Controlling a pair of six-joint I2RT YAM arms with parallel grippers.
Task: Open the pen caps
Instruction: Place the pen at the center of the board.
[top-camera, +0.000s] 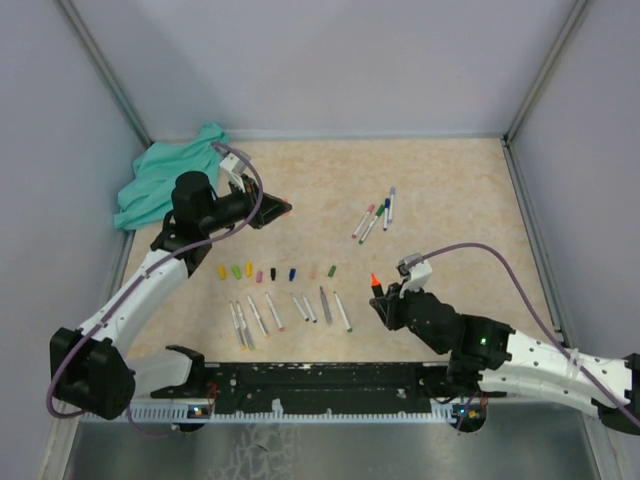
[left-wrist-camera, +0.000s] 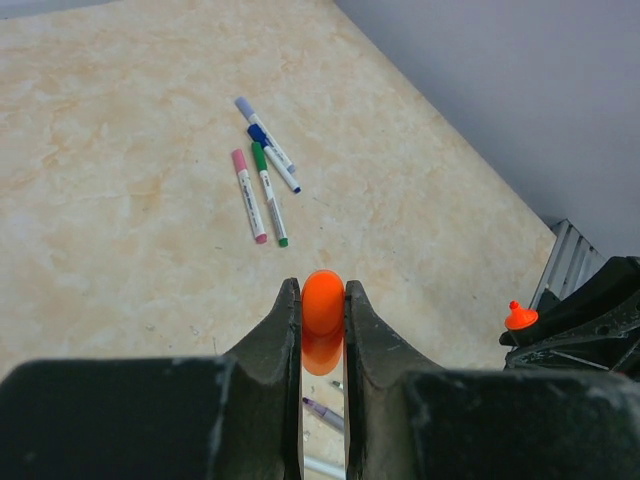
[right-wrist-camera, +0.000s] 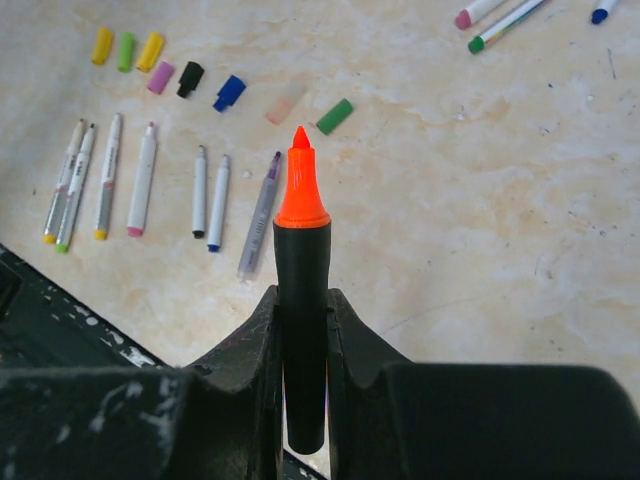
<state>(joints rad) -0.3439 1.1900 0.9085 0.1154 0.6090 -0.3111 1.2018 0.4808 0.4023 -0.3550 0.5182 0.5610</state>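
Left claw (left-wrist-camera: 322, 292) pinches the orange cap (left-wrist-camera: 322, 325) — right claw (right-wrist-camera: 302, 296) clamps the black-barrelled marker (right-wrist-camera: 302, 255), tip bared. Held apart — cap judged free.

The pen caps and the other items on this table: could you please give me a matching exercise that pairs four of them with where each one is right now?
Things
1. orange cap
2. orange-tipped marker
3. black cap
4. teal cloth

Places
A. at the far left corner of the table
B. clamped in the right gripper
C. lying in the row of loose caps
D. clamped in the left gripper

Pairs: 1-D, 2-B, 3-C, 4-A
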